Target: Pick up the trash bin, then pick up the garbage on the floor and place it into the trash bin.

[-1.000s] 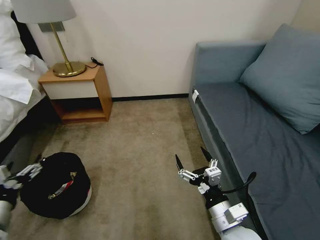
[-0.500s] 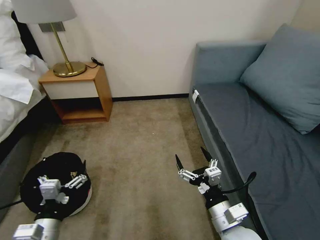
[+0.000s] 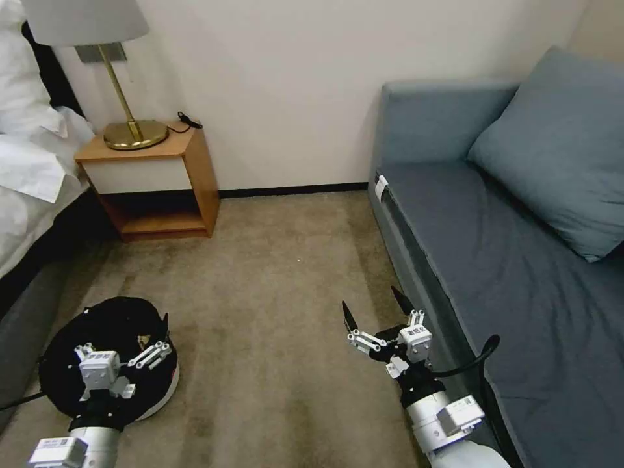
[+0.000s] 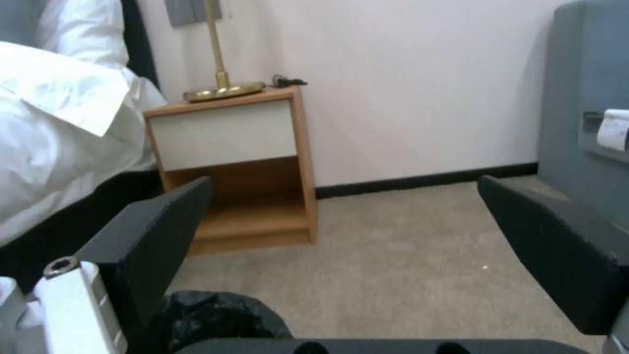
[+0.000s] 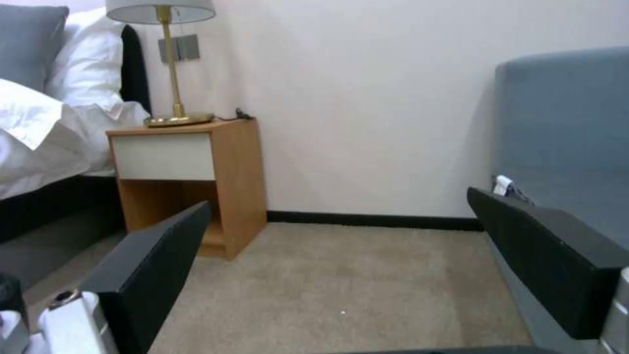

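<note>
The trash bin [image 3: 166, 388], white with a black bag liner [image 3: 110, 318], stands on the carpet at the lower left. A small pale bit of garbage [image 3: 141, 338] shows inside it. My left gripper [image 3: 120, 328] hangs open over the bin's near side, holding nothing. In the left wrist view its gripper [image 4: 344, 182] is spread wide, with the black bag [image 4: 216, 314] just below. My right gripper [image 3: 372, 305] is open and empty, high over the carpet beside the sofa's front. The right wrist view shows the right gripper [image 5: 339, 199] facing bare carpet.
A wooden nightstand [image 3: 156, 182] with a brass lamp [image 3: 133, 133] stands against the far wall. A bed [image 3: 32, 175] runs along the left and a blue sofa [image 3: 507, 260] along the right. Open carpet [image 3: 279, 279] lies between them.
My left arm swung from the bin's left rim to over the bin's near side one second ago, then held almost still. The bin and my right arm stayed put.
</note>
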